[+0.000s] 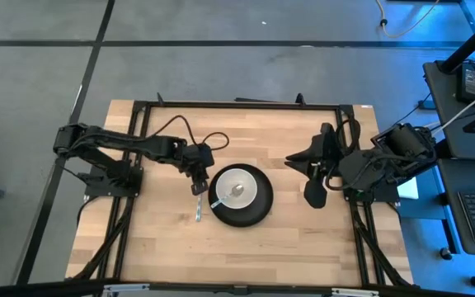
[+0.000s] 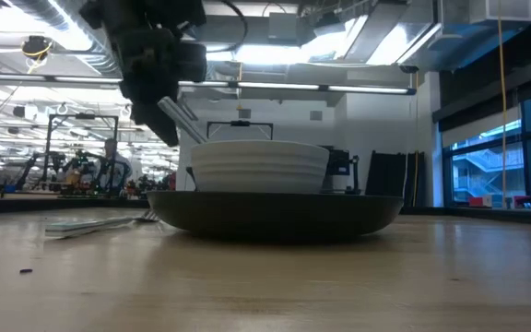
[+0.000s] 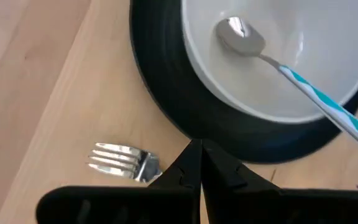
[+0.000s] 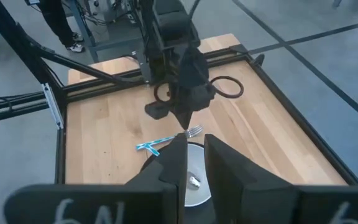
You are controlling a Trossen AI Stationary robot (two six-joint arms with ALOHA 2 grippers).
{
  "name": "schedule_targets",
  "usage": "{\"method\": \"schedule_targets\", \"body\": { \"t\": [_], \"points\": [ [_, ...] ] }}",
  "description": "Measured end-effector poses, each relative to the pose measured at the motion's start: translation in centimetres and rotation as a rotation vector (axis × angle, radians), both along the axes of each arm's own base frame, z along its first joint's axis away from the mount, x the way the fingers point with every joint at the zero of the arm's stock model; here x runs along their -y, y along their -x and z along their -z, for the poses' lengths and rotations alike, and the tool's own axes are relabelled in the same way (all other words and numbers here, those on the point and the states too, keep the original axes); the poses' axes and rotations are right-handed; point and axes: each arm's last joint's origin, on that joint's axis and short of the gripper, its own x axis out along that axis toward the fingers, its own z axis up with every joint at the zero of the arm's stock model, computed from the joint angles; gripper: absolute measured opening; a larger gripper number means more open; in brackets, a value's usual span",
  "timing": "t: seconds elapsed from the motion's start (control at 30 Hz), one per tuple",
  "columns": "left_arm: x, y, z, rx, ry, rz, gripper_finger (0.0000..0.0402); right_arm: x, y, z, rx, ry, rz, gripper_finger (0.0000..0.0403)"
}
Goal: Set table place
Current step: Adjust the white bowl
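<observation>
Near the middle of the table (image 1: 155, 247), a little toward the near edge: dark plate (image 1: 258, 213) with white bowl (image 1: 239, 188) stacked on it, spoon (image 1: 236, 191) resting inside the bowl, its teal-and-white handle sticking out over the rim toward the left. Just left of the plate, flat on the wood: fork (image 1: 198, 213), tines close by the plate's rim, apparently not touching it. Left gripper (image 1: 197, 186) poised just above the fork's end and beside the plate, fingers (image 3: 194, 168) pressed together with nothing between them, so seemingly a release already made and the fork lying free. Right gripper (image 1: 293, 161) parked off toward the right edge, well apart from the dishes, jaws only narrowly parted and holding nothing, arm waiting. Judging by the layout, most of the setting done: plate down, bowl on top, spoon in, fork laid alongside. No knife, cup or napkin visible anywhere on the table, so unclear whether anything more belongs to the place. Left to do, most likely: lift the left arm clear without nudging the fork, perhaps straighten the fork so it lies parallel to the plate's side. Main risk: closed fingertips dragging the fork or tapping the plate's rim on the way up.
</observation>
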Motion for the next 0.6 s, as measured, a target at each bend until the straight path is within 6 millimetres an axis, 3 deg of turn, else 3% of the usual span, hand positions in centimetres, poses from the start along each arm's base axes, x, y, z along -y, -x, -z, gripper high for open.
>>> {"method": "schedule_targets", "body": {
  "t": [0.6],
  "points": [
    [-0.6,-3.3,4.1,0.009,0.032,0.016,0.0000,0.0,0.0,0.0,0.004,0.001,-0.004,0.0058]
  ]
}}
